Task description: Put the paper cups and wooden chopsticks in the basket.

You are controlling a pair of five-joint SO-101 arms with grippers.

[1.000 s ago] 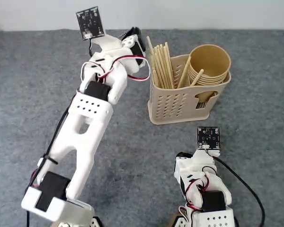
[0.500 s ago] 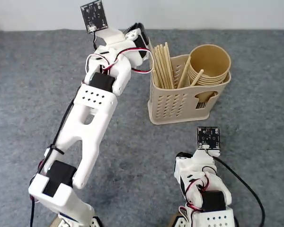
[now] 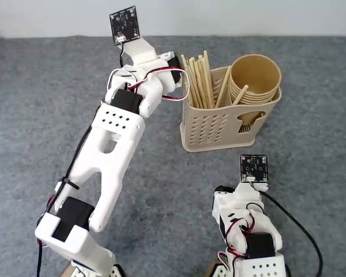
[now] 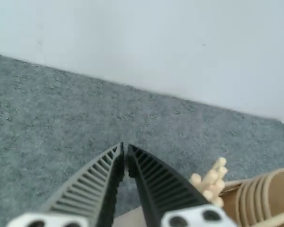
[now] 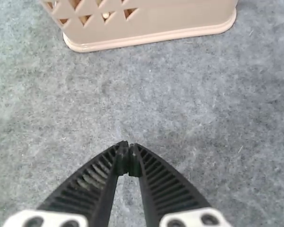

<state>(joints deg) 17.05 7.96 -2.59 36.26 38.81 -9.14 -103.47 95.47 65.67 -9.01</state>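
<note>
1. Standing near the bench's [image 3: 40, 115] far edge, the basket [image 3: 219, 130] holds paper cups [image 3: 255, 75] and wooden chopsticks [image 3: 197, 81], their lower parts hidden.
2. Left fingers [image 4: 99, 175], closed and empty, hang beside it.
3. Right fingers [image 5: 97, 177] are pressed together by the near edge.

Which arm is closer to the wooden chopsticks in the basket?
The left arm, its wrist beside the chopsticks; the right arm sits before the basket, apart from it.

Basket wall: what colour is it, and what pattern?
The basket is beige, and its wall is pierced with rows of small slots. The high view shows it best.
</note>
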